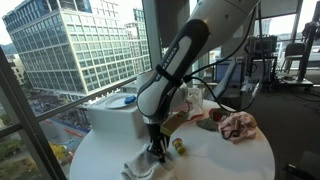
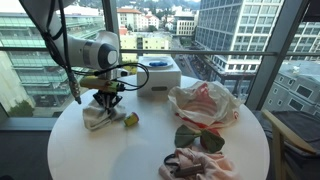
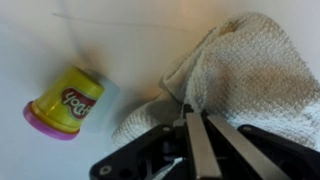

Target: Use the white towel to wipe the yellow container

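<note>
Wrist view shows the gripper (image 3: 195,116) with its two fingers drawn narrow, nearly together, pinching the edge of the white towel (image 3: 250,75). The towel lies bunched on the pale table (image 3: 120,40). The yellow container (image 3: 65,103) sits toward the picture's left, near the towel but not touching it, with its pink end facing away from the towel. In both exterior views the arm reaches down onto the towel, and the container (image 2: 131,120) is just beside it. Farther off on the table are a white box (image 2: 160,75) and a crumpled plastic bag (image 2: 205,103).
</note>
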Action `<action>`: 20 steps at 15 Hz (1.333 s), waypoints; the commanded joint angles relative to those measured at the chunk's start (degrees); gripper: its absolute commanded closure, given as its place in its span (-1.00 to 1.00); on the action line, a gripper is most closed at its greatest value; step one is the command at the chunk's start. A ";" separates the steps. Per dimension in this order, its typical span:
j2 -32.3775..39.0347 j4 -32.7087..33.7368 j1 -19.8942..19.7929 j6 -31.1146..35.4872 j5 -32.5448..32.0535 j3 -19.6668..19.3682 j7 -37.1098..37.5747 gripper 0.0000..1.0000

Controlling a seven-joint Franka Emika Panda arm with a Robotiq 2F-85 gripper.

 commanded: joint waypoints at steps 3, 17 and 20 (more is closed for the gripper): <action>-6.15 -0.74 1.35 2.07 -1.70 -1.15 1.35 0.94; -27.10 -9.24 -2.37 -4.01 -0.95 -5.55 14.88 0.94; -29.35 -12.45 -4.41 -4.60 -1.53 -6.56 17.23 0.94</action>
